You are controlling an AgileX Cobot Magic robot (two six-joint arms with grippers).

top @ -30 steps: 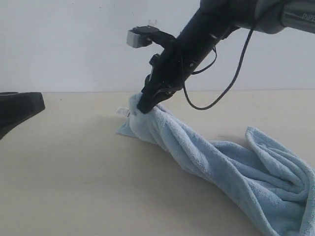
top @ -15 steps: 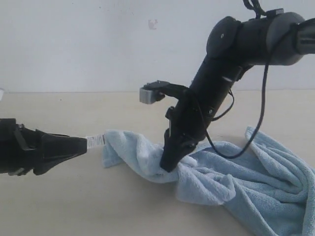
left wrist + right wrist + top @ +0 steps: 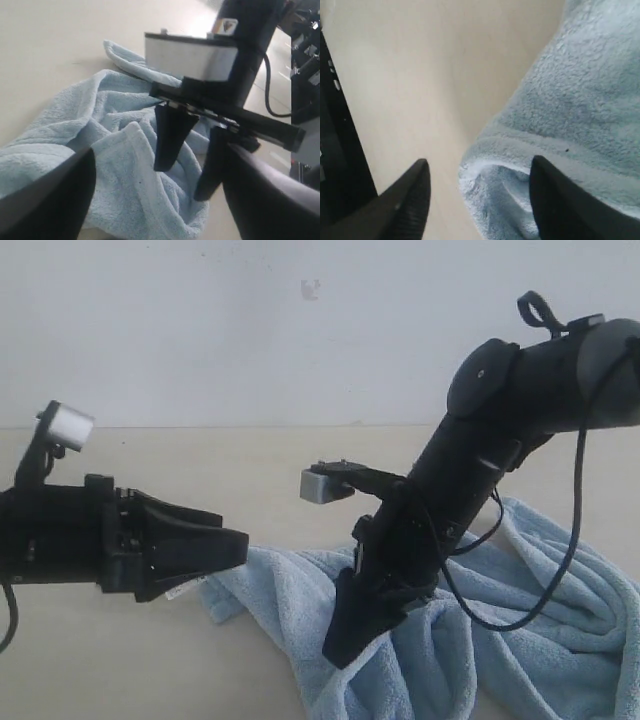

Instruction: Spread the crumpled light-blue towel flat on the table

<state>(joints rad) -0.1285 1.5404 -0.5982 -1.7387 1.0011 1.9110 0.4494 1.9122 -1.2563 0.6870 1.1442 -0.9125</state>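
The light-blue towel (image 3: 500,640) lies crumpled on the cream table (image 3: 120,670), bunched toward the right. My right gripper (image 3: 340,655) points down at a fold in the towel's middle. In the right wrist view it (image 3: 480,161) stands open, with a rolled towel edge (image 3: 520,150) between its fingers and nothing pinched. My left gripper (image 3: 238,543) reaches in from the left, just over the towel's near corner, where a small white tag (image 3: 185,590) shows. Seen from the left wrist, it (image 3: 159,155) is partly open over the towel (image 3: 115,165), facing the right gripper's fingers (image 3: 170,132).
Bare tabletop (image 3: 50,40) spreads out to the left and behind the towel. The right arm's wrist camera (image 3: 322,485) and cable (image 3: 575,540) hang above the towel. A plain white wall (image 3: 250,330) stands behind the table.
The right gripper has let go of the towel and opened, now lower and nearer. The left arm has come in from the left up to the tagged corner.
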